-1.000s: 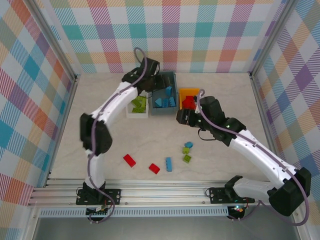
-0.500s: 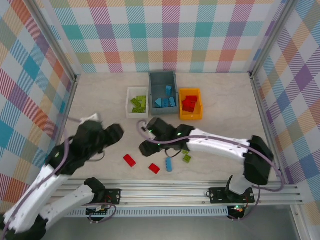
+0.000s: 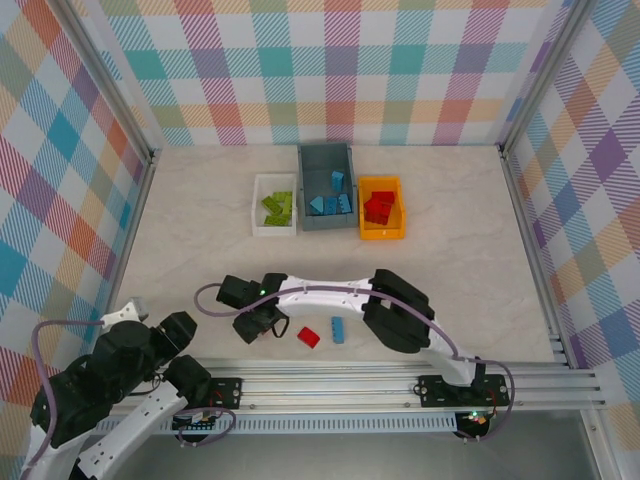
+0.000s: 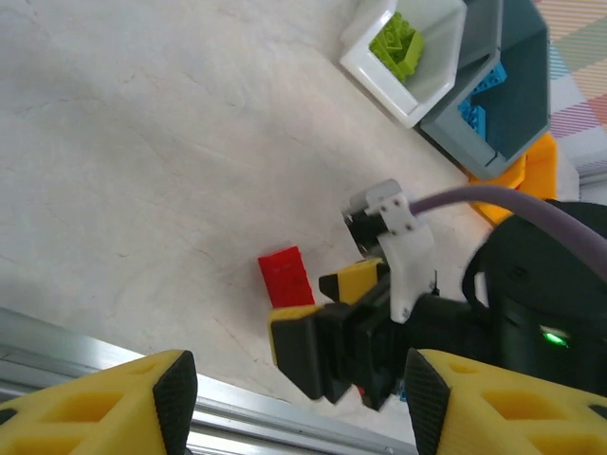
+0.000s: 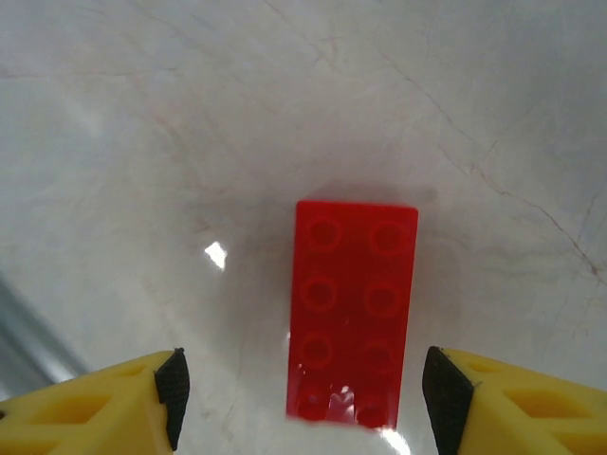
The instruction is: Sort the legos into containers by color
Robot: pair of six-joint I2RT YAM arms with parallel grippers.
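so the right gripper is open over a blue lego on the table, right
Not quite: the lego under the open right gripper is red, not blue. The right wrist view shows it lying on the table.

Pastel plaid walls (image 3: pixel 340 70); red lego (image 5: pixel 353 320); white tray (image 3: pixel 257 205); grey-blue bin (image 3: pixel 303 185); orange bin (image 3: pixel 402 215).

The white-and-black right arm (image 3: pixel 330 293) reaches low and far to the left, its elbow folded sharply near its base; its yellow-fingered right claw (image 3: pixel 254 323) points down, jaws parted with space on either side; the white-and-black left arm (image 3: pixel 110 378) is drawn back at the near left corner; its left claw (image 4: pixel 294 403) has jaws spread wide.
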